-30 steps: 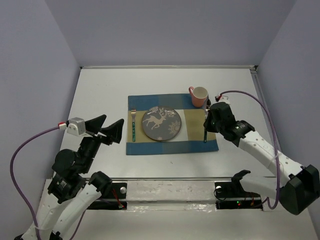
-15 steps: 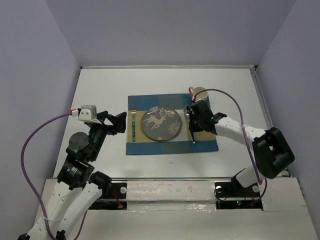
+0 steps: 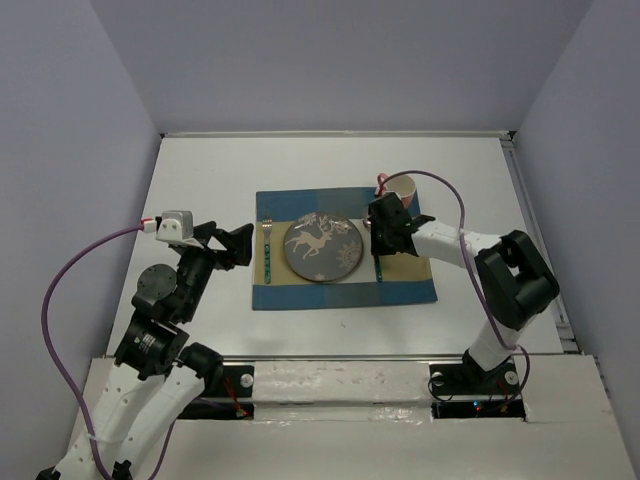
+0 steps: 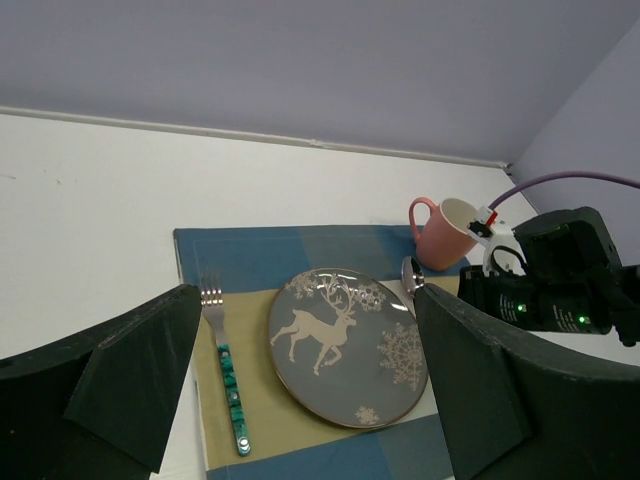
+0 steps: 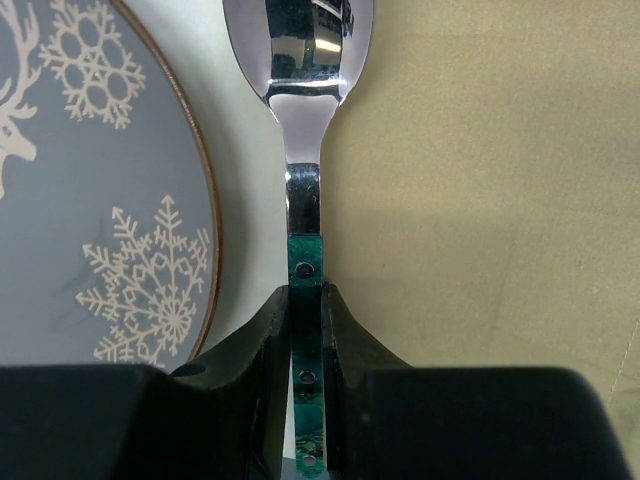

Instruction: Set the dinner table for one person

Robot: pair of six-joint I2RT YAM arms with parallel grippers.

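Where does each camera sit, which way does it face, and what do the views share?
Top external: above and behind the arm bases, looking down on the dinner table; both arms show, with left gripper and right gripper.
Left wrist: high on the left, facing across the placemat at fork, plate and mug; its own open fingers frame the view.
Right wrist: close over the placemat, looking down the spoon clamped between its fingers.
Shared: the plate shows in all three.

A placemat (image 3: 345, 290) lies on the bench (image 3: 200, 180). On it, a plate (image 3: 323, 247) sits central, a fork (image 3: 268, 250) just left, a spoon (image 5: 303, 150) just right; a mug (image 3: 402, 188) at its far-right corner.
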